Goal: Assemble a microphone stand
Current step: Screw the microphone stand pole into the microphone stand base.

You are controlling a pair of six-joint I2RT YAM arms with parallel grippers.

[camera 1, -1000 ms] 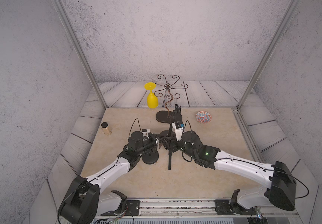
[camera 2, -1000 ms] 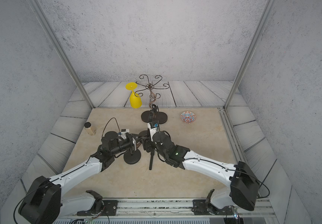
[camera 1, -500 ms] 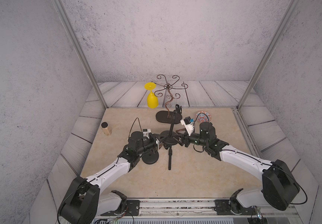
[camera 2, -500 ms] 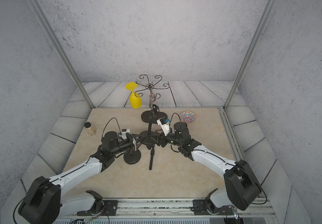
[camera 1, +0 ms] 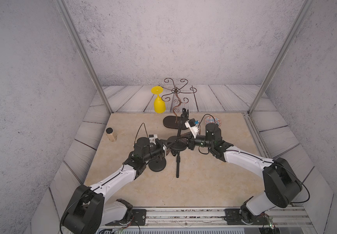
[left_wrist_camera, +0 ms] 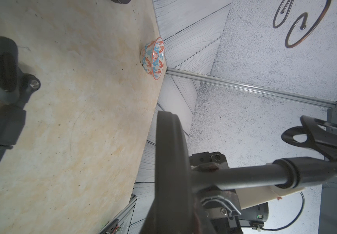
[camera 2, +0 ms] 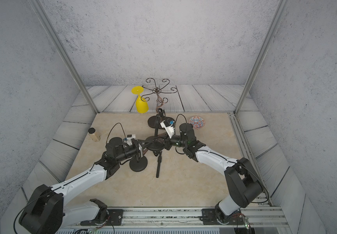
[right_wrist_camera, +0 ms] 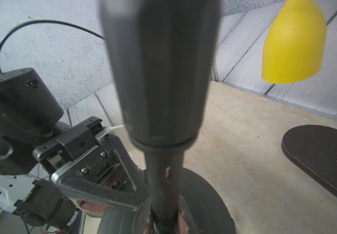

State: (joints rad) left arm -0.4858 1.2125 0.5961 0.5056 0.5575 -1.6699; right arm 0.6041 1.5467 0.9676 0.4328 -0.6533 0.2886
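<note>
The microphone stand (camera 1: 181, 128) is held upright over the middle of the table (camera 1: 214, 178). The left hand (camera 1: 168, 146) pinches the rim of its round base (camera 1: 175, 142), and the right hand (camera 1: 182, 138) pinches its pole (right_wrist_camera: 163, 172) just above the base. A loose pole (camera 1: 177, 164) lies on the table under it, with a spare base (camera 1: 157, 167) just beside.

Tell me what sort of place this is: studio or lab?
Probably a lab test cell: grey wall panels between aluminium posts, arms mounted on a rail, and unrelated props like the yellow goblet.
</note>
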